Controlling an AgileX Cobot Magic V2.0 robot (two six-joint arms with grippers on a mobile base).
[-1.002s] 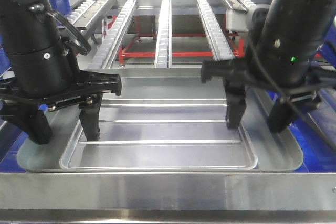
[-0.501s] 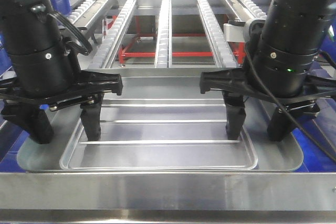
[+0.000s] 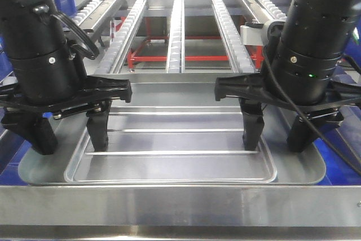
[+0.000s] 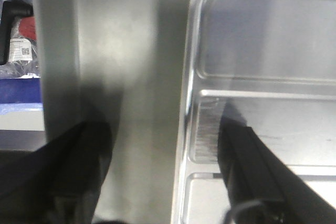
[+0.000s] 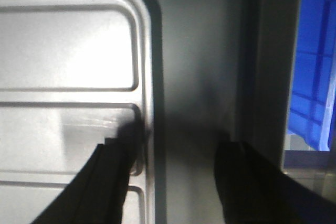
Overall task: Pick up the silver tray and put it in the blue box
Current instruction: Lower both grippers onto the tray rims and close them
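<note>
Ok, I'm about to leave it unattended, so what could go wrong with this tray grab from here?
Both the left pincer and the right pincer stand open astride the side rims of the tray; on sloped, smooth metal a shallow bite may slip. The tray is wide and would be gripped only at its ends, so uneven closing or lifting could tilt it. The steel ledge runs close along its near edge and might catch it.

Silver tray (image 3: 180, 165), ribbed blue box (image 5: 315, 77), black left tool (image 3: 69, 139), red frame (image 3: 169, 58).
</note>
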